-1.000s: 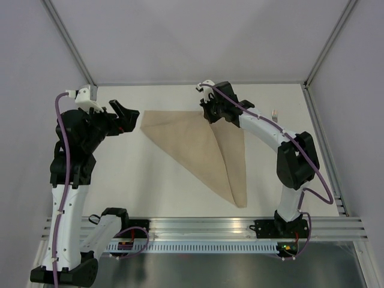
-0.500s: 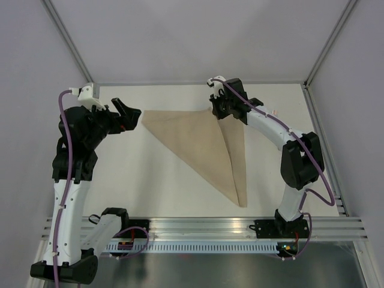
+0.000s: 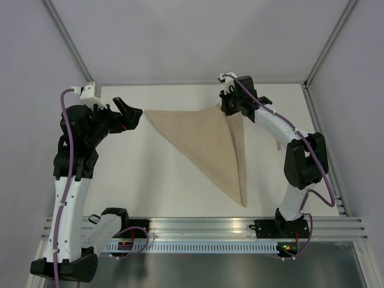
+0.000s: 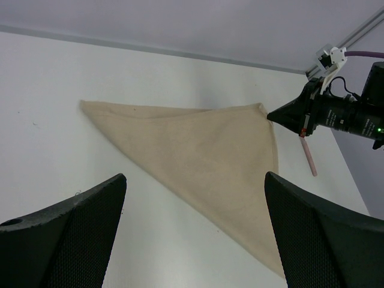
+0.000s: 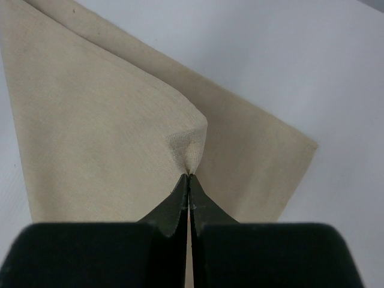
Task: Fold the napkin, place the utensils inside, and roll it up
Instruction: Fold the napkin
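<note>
The beige napkin point(image 3: 207, 141) lies folded into a triangle, its long point toward the near edge. My right gripper point(image 3: 221, 107) is shut on the top layer's corner at the far right. In the right wrist view the tips point(image 5: 189, 176) pinch that napkin point(image 5: 102, 120) corner well to the left of the lower layer's corner. My left gripper point(image 3: 134, 117) is open and empty, just left of the napkin's far-left corner; in its view point(image 4: 192, 240) the napkin point(image 4: 198, 150) lies ahead. The pink fork point(image 4: 309, 156) lies right of the napkin, mostly hidden under the right arm point(image 3: 278, 144).
The white table point(image 3: 156, 174) is bounded by grey walls on three sides, with a metal rail point(image 3: 204, 225) along the near edge. The right arm's forearm point(image 3: 270, 123) stretches over the far right of the table.
My right gripper has carried the napkin's top corner to the right and farther back, spreading the upper layer toward the far-right corner. The arm now covers most of the fork. The left gripper barely moved.
</note>
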Robot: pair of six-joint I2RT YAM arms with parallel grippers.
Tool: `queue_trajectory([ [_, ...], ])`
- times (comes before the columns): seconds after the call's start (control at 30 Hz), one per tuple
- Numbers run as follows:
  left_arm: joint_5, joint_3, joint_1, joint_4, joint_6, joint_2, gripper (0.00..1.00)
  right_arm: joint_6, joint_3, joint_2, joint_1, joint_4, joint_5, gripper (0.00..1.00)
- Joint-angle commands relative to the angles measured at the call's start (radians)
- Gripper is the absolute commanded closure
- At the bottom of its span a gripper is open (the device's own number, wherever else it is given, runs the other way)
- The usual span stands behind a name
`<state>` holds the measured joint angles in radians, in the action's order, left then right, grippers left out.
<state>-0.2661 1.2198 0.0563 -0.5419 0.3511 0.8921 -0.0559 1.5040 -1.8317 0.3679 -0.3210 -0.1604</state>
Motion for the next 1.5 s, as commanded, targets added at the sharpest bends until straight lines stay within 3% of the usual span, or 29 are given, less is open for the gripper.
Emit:
queue_trajectory([
  [0.0,-0.027,-0.006,-0.004,0.051,0.038,0.007,0.0,0.019,-0.008,0.054,-0.014,0.031,-0.01,1.0],
  [1.47,-0.045,-0.026,-0.004,0.074,0.048,0.024,0.0,0.036,-0.001,0.041,-0.099,0.059,-0.021,0.99],
])
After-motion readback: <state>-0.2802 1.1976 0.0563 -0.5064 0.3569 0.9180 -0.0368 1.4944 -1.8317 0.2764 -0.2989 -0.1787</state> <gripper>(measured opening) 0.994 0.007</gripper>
